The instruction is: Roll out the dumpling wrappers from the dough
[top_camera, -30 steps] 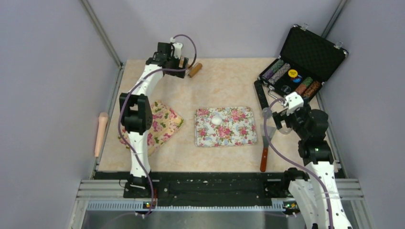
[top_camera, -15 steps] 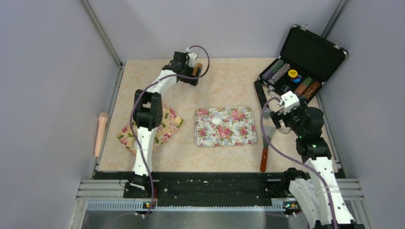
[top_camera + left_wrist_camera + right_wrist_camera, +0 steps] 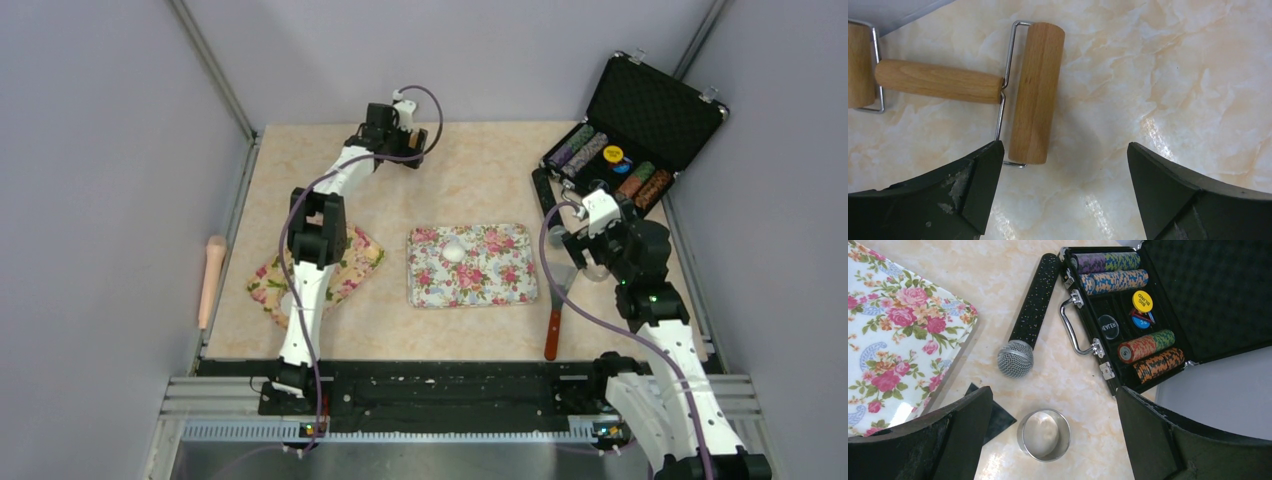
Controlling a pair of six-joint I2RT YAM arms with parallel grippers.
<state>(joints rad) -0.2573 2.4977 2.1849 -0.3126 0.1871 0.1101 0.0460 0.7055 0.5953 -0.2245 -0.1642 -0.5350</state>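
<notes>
A small white ball of dough (image 3: 454, 252) sits on the floral tray (image 3: 505, 275) in the middle of the table. No dumpling wrappers are in view. My left gripper (image 3: 402, 150) hovers open at the far edge, its fingers empty. In the left wrist view a wooden roller (image 3: 1035, 92) with a wooden handle (image 3: 938, 81) lies just ahead of my left gripper (image 3: 1063, 150), near the left finger. My right gripper (image 3: 1053, 395) is open above a metal ring cutter (image 3: 1044, 434) lying on the table, apart from both fingers. From above, my right gripper (image 3: 583, 255) is right of the tray.
An open black case of poker chips (image 3: 640, 130) stands at the back right, with a microphone (image 3: 1030, 320) beside it. A red-handled scraper (image 3: 552, 320) lies right of the tray. A floral cloth (image 3: 340, 265) lies under the left arm. A pink stick (image 3: 212, 280) rests off the table's left edge.
My left arm has swung right along the far edge and now covers the roller from above. My right arm has shifted slightly left. Both grippers stayed open.
</notes>
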